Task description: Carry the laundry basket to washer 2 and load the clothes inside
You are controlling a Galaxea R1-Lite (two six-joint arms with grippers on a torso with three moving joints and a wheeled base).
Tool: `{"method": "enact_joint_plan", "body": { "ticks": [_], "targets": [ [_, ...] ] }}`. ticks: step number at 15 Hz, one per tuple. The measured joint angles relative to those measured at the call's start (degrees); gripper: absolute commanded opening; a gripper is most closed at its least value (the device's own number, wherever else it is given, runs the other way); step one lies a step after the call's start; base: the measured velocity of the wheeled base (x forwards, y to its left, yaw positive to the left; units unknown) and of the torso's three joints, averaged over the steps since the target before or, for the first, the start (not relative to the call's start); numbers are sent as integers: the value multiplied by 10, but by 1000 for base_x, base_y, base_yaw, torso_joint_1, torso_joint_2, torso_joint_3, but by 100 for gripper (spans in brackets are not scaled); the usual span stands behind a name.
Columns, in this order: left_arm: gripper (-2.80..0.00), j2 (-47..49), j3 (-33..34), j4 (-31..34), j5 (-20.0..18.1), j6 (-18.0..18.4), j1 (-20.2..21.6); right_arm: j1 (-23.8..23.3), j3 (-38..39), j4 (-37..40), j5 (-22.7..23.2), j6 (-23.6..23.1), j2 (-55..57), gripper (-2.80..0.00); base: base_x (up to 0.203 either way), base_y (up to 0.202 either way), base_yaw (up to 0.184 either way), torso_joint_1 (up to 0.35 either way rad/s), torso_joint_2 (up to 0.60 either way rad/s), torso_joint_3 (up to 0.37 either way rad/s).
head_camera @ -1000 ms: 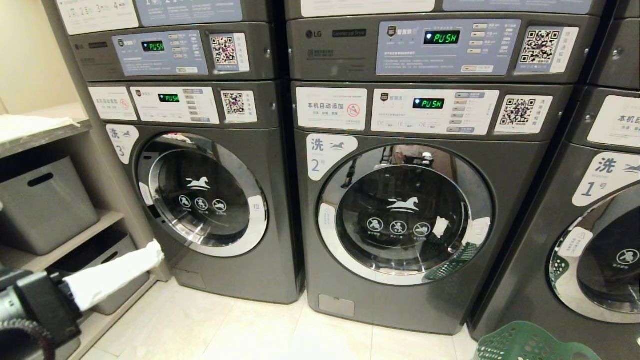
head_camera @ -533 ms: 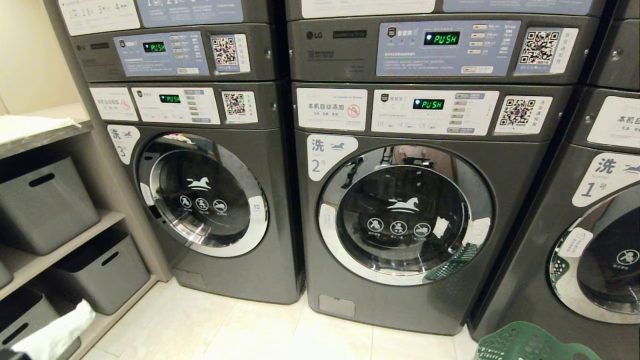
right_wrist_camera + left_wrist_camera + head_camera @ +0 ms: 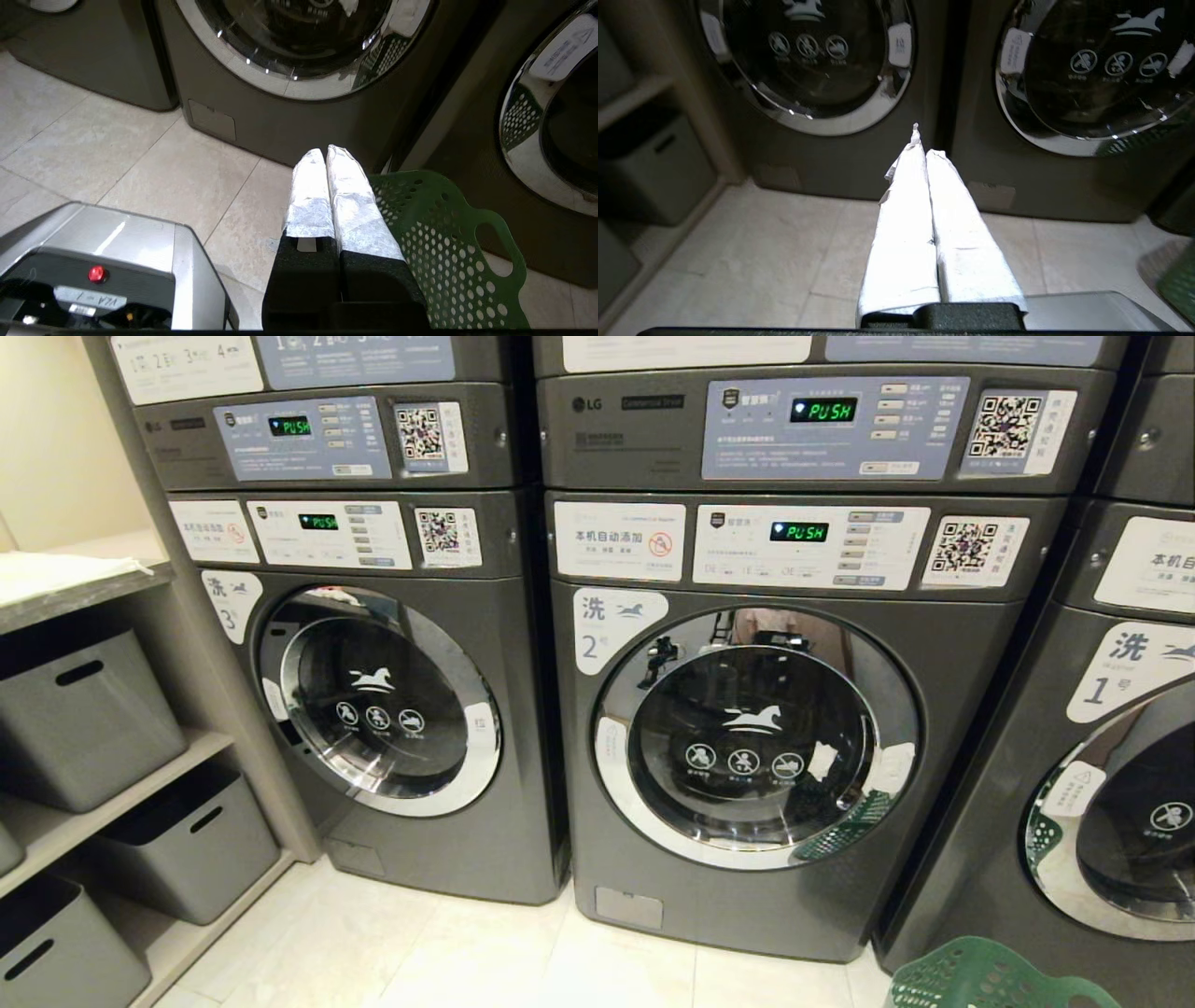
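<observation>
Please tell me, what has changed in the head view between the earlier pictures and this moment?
The left tool, with its white-wrapped fingers shut, was in the lower left corner of the head view a second ago. It sank lower and has now left that view. It holds nothing. The door of washer 2 stayed closed and the green laundry basket kept its place on the floor. The right tool is shut beside the basket.

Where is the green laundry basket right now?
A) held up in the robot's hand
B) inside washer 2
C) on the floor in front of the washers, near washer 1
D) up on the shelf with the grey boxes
C: the green laundry basket sits on the floor by washer 1, while the door of washer 2 is shut; the shut right hand hovers beside it, not gripping it.
</observation>
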Motion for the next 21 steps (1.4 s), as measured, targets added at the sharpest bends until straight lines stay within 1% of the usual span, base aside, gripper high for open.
{"method": "enact_joint_plan", "body": {
  "ticks": [1,2,3,4,6,7,9,11,13,14,15,16,18,19,20,21],
  "targets": [
    [-280,-19,6,-13,11,23,-1,0,-13,-4,-1,-1,0,-280,0,0,0,0,0,0],
    [-280,-33,8,-3,17,38,-1,0,-36,-1,-3,-1,0,-280,0,0,0,0,0,0],
    [-280,-42,9,24,21,51,-1,0,-73,6,-6,-1,4,-280,0,0,0,0,0,0],
    [-280,-48,9,26,22,59,-1,0,-117,19,-9,-1,14,-280,0,0,0,0,0,0],
    [-280,-56,10,25,26,40,-1,0,-229,35,-10,0,65,-280,0,0,0,0,0,0],
    [-280,-57,11,25,30,30,-1,0,-288,34,-9,2,110,-280,0,0,0,0,0,0],
    [-280,-59,11,25,37,16,-1,2,-413,19,2,5,236,-280,0,0,0,0,0,0],
    [-280,-59,11,25,38,14,-1,9,-509,-22,21,9,370,-280,0,0,0,0,0,0],
    [-280,-59,12,26,38,14,-1,22,-572,-104,37,24,495,-280,0,0,0,0,0,0],
    [-280,-59,12,26,38,14,-1,27,-596,-151,40,40,544,-280,0,0,0,0,0,0],
    [-280,-59,12,26,38,13,-1,31,-626,-204,39,72,589,-280,0,0,0,0,0,0],
    [-280,-59,12,27,37,14,-1,32,-643,-233,38,108,617,-280,0,0,0,0,0,0],
    [-280,-59,12,27,37,14,-1,24,-654,-227,42,196,654,-280,0,0,0,0,0,0],
    [-280,-59,12,27,38,14,-1,18,-655,-225,55,228,666,-280,0,0,0,0,0,0],
    [-280,-59,12,27,37,14,-1,11,-655,-225,77,238,676,-280,0,0,0,0,0,0],
    [-280,-59,12,27,37,14,-1,1,-655,-225,100,237,687,-280,0,0,0,0,0,0]
  ]
}}
